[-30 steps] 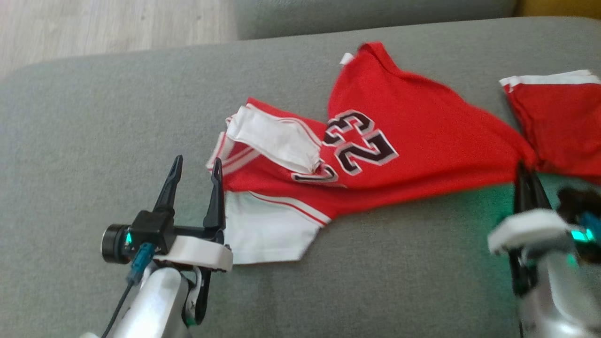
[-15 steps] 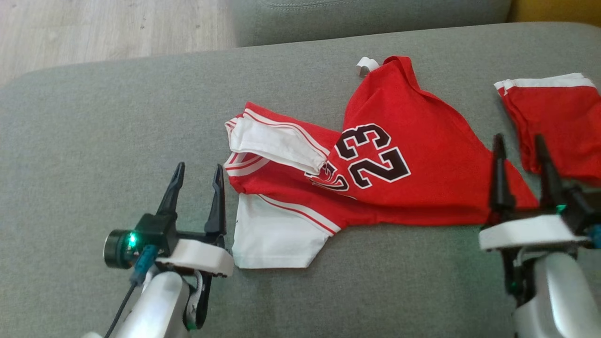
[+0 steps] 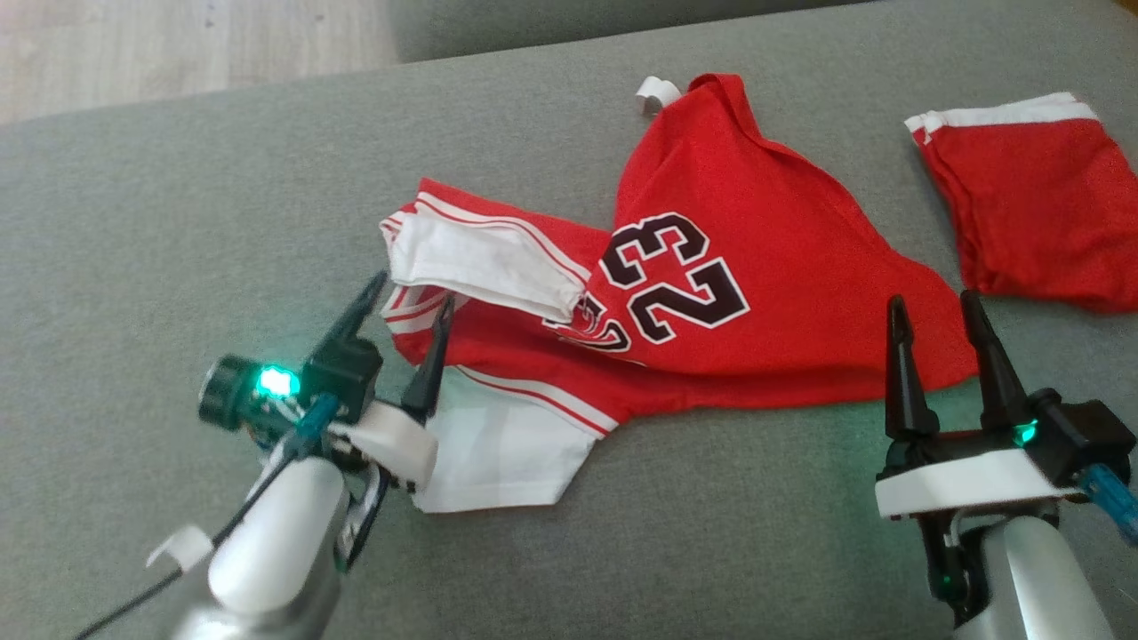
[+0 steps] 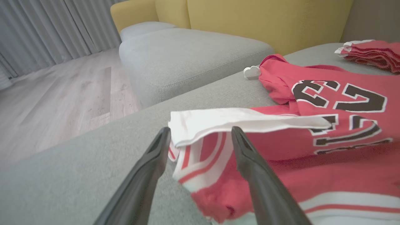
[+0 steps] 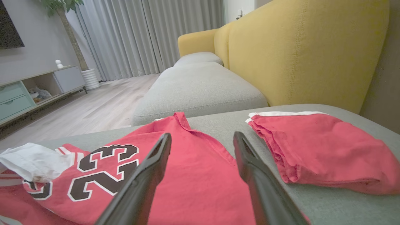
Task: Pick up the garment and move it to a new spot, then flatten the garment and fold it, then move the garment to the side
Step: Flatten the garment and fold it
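The garment [image 3: 765, 267], a red jersey with white trim and a black 23, lies crumpled on the grey sofa cushion [image 3: 178, 222]. My left gripper [image 3: 413, 290] is open at its left edge, fingers on either side of the folded white flap [image 3: 480, 262]. The left wrist view has that flap [image 4: 237, 120] just beyond the open left gripper [image 4: 200, 132]. My right gripper [image 3: 933, 300] is open and holds nothing, by the garment's right corner. In the right wrist view the right gripper [image 5: 202, 135] points over the red cloth [image 5: 193, 175].
A second red garment [image 3: 1022, 213], folded, lies on the cushion at the right [image 5: 318, 150]. A small white tag [image 3: 656, 89] sticks out at the jersey's far edge. Beyond are another grey cushion [image 5: 200, 90], a yellow sofa back [image 5: 306, 50] and wood floor [image 3: 133, 44].
My right gripper opened, let go of the garment's right corner and drew back. My left gripper moved in and tilted onto the garment's left edge. The head camera also shifted.
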You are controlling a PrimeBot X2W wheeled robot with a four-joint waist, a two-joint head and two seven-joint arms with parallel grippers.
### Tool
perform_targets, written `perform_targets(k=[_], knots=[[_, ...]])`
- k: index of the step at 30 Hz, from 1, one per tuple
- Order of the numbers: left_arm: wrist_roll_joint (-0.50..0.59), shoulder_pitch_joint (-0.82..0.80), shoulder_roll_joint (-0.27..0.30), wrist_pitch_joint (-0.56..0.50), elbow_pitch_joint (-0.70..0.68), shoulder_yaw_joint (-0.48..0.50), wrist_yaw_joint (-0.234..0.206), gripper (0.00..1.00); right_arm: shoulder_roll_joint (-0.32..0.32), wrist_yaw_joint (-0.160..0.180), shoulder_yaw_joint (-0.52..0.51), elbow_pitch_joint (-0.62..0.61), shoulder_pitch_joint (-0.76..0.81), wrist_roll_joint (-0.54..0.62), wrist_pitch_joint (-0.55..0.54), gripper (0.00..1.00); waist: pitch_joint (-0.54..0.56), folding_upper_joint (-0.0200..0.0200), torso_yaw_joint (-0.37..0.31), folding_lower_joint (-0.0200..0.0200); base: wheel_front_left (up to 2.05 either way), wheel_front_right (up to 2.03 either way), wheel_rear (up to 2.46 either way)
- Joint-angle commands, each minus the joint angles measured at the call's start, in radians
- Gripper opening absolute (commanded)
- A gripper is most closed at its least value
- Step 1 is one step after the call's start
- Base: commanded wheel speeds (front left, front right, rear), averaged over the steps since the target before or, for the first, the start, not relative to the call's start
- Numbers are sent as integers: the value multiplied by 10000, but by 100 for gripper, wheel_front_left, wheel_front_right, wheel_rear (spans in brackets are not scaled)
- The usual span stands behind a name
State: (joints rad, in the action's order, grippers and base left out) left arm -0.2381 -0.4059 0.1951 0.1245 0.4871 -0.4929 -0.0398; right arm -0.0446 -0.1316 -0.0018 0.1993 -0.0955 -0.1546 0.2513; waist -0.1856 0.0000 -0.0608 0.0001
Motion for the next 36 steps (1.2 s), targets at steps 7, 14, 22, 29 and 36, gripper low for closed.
perform_targets(k=[7,14,22,29,36], knots=[[1209,-1385,685,-183,154,-488,-23,100,-56,9,322,-220,-401,-262,104,100,-260,0,-418,-1,0,0,0],[1446,-1826,780,-380,596,-738,-29,100,-56,9,448,-154,-454,-375,104,100,-310,0,-716,-1,0,0,0],[963,-2570,925,-371,254,-402,325,0,-56,9,645,-122,-576,-450,105,100,-411,0,-992,-1,0,0,0],[725,-4158,1415,-1238,-127,-40,844,0,-56,9,825,-61,-699,-619,105,100,-603,0,-1360,-1,0,0,0],[361,-6450,2112,-2670,860,476,1290,0,-56,9,1252,-110,-985,-947,105,100,-1160,0,-2022,-1,0,0,0]])
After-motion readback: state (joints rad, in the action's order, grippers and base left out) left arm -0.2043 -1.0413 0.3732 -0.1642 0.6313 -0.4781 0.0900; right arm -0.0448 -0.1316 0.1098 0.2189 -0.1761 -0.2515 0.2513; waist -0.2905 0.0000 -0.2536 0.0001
